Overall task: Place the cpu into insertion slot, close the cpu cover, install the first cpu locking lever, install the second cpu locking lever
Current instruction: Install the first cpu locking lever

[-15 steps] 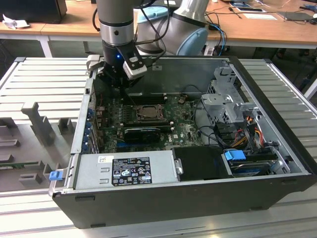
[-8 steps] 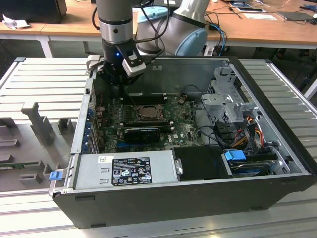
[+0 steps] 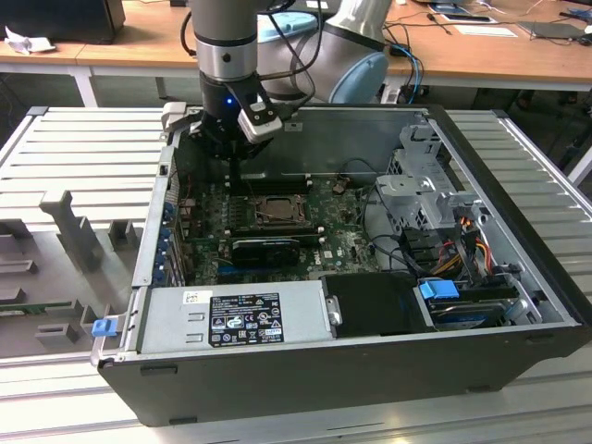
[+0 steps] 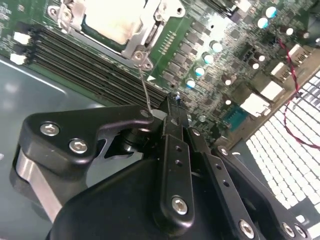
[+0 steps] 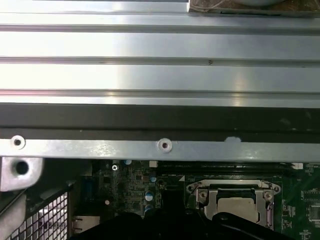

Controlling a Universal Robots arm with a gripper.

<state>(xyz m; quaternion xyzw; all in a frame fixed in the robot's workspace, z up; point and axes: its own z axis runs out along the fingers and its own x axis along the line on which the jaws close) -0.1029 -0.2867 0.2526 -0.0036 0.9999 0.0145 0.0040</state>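
— Gripper (image 4: 172, 107) is looming closest in the second wrist view, fingers pinching narrow beside a thin wire lever (image 4: 144, 90).

— And the cpu (image 5: 235, 206) is sitting in the insertion slot (image 3: 252, 211), the cpu cover (image 5: 206, 192) lying over it. The open computer case (image 3: 370, 370) is resting on a ribbed grey table (image 3: 83, 148), with wooden desks (image 3: 518, 55) standing behind.

My gripper (image 4: 172, 106) sits in the foreground of the frame, black links and screws, its tip right at the end of a thin metal lever (image 4: 145, 90). The lever runs back to a corner of the cpu cover (image 4: 149, 31), whose frame lies around the pale cpu (image 4: 112, 17). Dark memory slots (image 4: 75, 57) run alongside. The green board (image 4: 170, 37) stretches to a white perforated panel (image 4: 295, 165).
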